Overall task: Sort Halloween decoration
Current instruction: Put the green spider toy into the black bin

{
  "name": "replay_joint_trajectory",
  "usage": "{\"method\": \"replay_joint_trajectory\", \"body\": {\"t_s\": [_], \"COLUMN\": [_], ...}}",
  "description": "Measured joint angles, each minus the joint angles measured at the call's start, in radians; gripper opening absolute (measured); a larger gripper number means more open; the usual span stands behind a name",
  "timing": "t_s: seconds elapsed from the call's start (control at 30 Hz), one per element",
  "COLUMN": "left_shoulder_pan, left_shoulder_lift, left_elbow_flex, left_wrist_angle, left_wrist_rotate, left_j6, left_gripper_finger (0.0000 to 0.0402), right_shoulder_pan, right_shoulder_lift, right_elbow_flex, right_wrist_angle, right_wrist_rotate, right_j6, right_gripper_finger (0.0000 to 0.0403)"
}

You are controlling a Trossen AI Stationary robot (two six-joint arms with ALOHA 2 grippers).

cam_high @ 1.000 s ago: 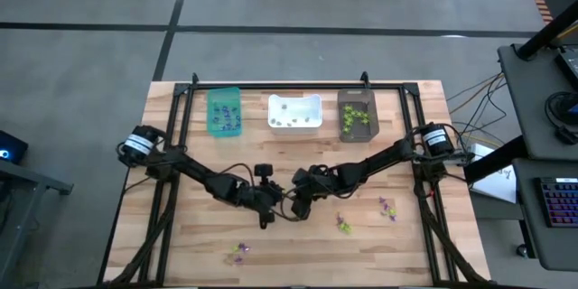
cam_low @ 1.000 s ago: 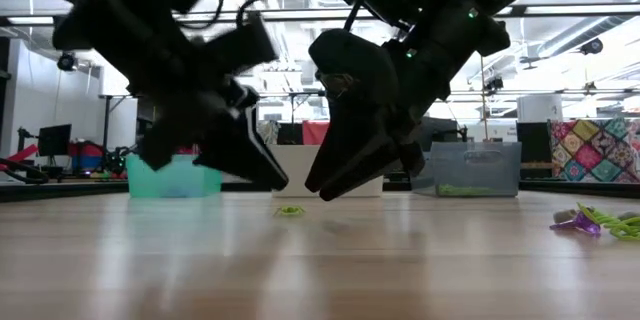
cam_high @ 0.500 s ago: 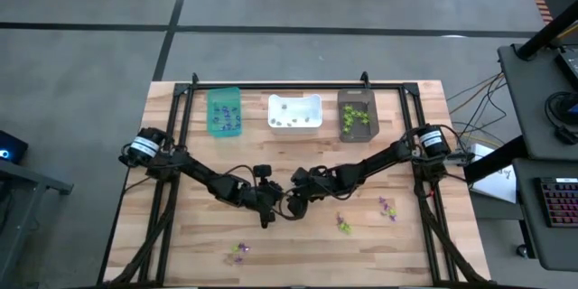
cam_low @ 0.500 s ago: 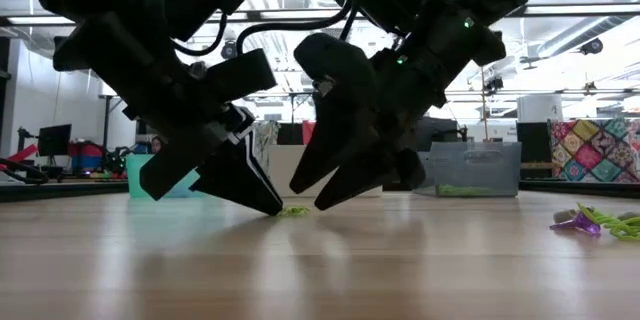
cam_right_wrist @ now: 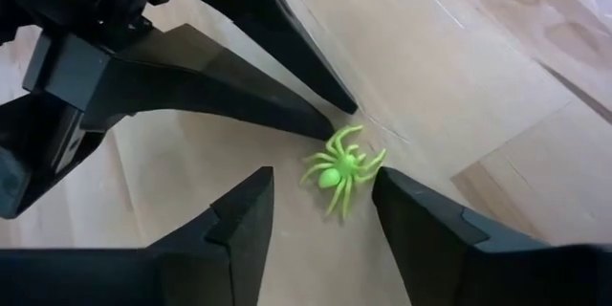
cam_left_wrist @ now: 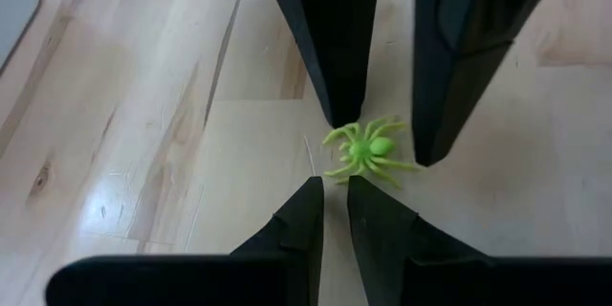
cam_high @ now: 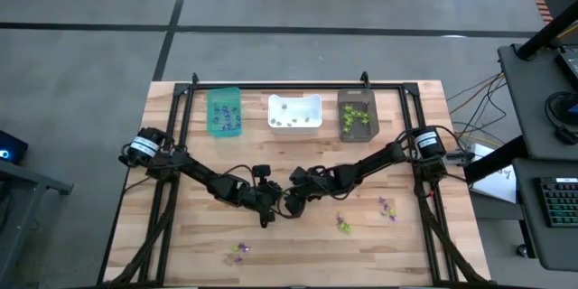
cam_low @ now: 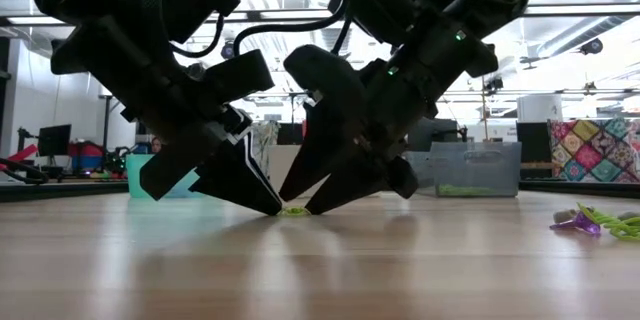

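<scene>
One Halloween decoration, a lime-green spider [cam_left_wrist: 368, 150] [cam_right_wrist: 339, 172] [cam_low: 293, 211], lies flat on the wood in the middle of the table; in the high view the grippers hide it. My right gripper [cam_right_wrist: 320, 201] [cam_low: 300, 205] is open, with its tips down at the table, one on each side of the spider. My left gripper [cam_left_wrist: 335, 201] [cam_low: 272, 208] [cam_high: 274, 206] faces it from the table's left. It is shut to a thin slit with nothing in it, and its tips are on the wood at the spider's legs. My left gripper's shut fingertips [cam_left_wrist: 316, 191] stand right at the ends of the spider's near legs [cam_left_wrist: 337, 172], slanting down from the table's left. I cannot tell whether they touch.
Along the far edge stand a teal bin [cam_high: 224, 111], a white bin [cam_high: 294, 113] and a dark brown bin [cam_high: 357, 116], each with trinkets inside. Loose trinkets lie right of the grippers [cam_high: 343, 225] [cam_high: 388, 206] and near the front edge [cam_high: 239, 251].
My right gripper has opened wider, rolled a little and sunk until its tips stand at the table on both sides of the spider. My left gripper's tips have come down onto the wood beside the spider. The spider has stayed where it was.
</scene>
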Motion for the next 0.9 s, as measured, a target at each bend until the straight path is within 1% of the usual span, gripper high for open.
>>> {"method": "replay_joint_trajectory", "body": {"t_s": [0.43,0.63,0.73,0.9], "left_shoulder_pan": [0.000,-0.002,-0.011,-0.034], "left_shoulder_lift": [0.001,-0.001,-0.021,-0.094], "left_elbow_flex": [-0.001,-0.001,-0.002,-0.005], "left_wrist_angle": [0.006,0.006,-0.019,-0.109], "left_wrist_rotate": [0.000,0.000,0.005,0.000], "left_j6": [0.000,0.000,0.001,-0.002], "left_gripper_finger": [0.0039,0.0039,0.0039,0.0039], "right_shoulder_pan": [-0.001,-0.003,-0.003,-0.003], "right_shoulder_lift": [0.002,0.002,-0.005,-0.027], "right_elbow_flex": [0.000,0.000,0.000,-0.003], "right_wrist_angle": [-0.013,-0.019,-0.026,-0.047], "right_wrist_rotate": [0.002,0.003,0.006,0.006], "right_j6": [-0.029,-0.095,-0.114,-0.127], "right_gripper_finger": [0.0047,0.0015,0.0009,0.0008]}}
